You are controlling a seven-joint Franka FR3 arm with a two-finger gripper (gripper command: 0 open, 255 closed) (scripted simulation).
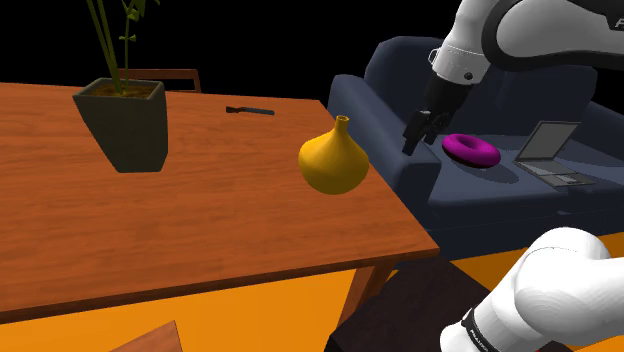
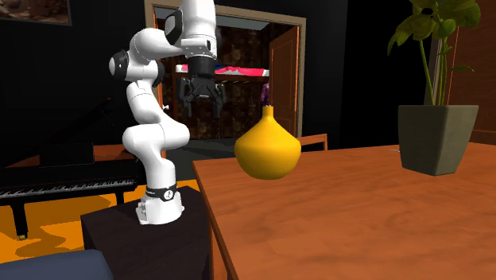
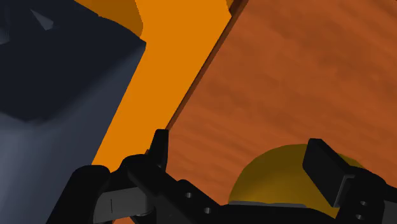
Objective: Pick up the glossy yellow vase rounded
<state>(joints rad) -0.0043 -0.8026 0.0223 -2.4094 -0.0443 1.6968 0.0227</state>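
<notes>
the gripper (image 1: 415, 138) hangs in the air with its two black fingers spread wide apart and nothing between them. in the shoulder view it sits to the right of the yellow vase (image 1: 335, 158) and a little higher, off the table's edge and in front of the dark blue sofa (image 1: 400, 80). in the second exterior view the gripper (image 2: 201, 103) is up and to the left of the vase (image 2: 268, 147), well clear of it.

the vase is round-bodied with a narrow neck. it stands upright on the brown wooden table (image 1: 200, 220), near the corner closest to the sofa. in the wrist view the vase (image 3: 280, 181) lies beyond the open fingers (image 3: 324, 165), closer to one of them, untouched.

farther along the table stands a dark plant pot (image 1: 125, 122), and a small black object (image 1: 250, 110) lies near the far edge. a magenta ring (image 1: 472, 150) and an open laptop (image 1: 550, 150) rest on the sofa. the floor (image 3: 172, 51) is orange.
</notes>
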